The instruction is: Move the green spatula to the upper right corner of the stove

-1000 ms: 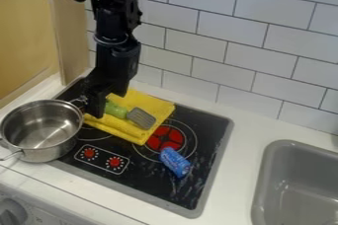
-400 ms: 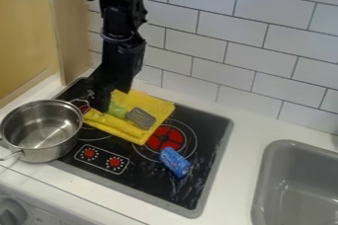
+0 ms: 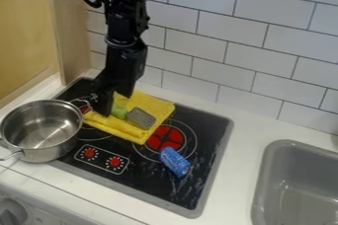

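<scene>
One stove bears one cloth and one green spatula by one end effector, opening and hold unclear.

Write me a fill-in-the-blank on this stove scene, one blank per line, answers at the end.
The spatula lies on a ____ cloth.
As the camera sees it, the metal pot is at the ____ side of the stove.
The burner nearest the blue cylinder has a ____ centre.
As the camera sees it, the gray sink is to the ____ of the stove.

Missing words: yellow; left; red; right.
</scene>
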Available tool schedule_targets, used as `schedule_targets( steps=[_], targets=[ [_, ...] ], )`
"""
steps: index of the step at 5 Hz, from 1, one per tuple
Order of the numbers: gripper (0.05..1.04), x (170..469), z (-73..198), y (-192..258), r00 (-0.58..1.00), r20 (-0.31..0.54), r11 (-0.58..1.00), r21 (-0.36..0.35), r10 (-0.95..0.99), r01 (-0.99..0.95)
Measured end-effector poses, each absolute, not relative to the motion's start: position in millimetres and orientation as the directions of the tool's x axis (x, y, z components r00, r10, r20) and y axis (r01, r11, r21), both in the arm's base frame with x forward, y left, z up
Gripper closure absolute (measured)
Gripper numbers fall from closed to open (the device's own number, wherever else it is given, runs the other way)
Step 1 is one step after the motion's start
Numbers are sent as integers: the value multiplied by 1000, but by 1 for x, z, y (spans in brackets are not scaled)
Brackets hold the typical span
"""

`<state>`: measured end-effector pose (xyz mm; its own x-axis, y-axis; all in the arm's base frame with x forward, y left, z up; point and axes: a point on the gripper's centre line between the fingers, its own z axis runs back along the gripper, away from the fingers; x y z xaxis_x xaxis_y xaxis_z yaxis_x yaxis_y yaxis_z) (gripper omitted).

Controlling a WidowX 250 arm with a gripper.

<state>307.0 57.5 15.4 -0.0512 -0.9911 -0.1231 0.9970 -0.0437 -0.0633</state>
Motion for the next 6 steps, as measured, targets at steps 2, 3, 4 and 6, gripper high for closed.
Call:
schedule_targets(
  steps=[2,3,4,6],
  targets=[
    [667,307,6,58,-57,-124,-47,-85,-991,995],
    [682,307,7,58,-56,-125,-45,-89,-991,995],
    [682,306,7,58,-55,-125,-43,-92,-991,995],
    [683,308,35,58,-38,-137,-35,-23,-990,999]
  ],
)
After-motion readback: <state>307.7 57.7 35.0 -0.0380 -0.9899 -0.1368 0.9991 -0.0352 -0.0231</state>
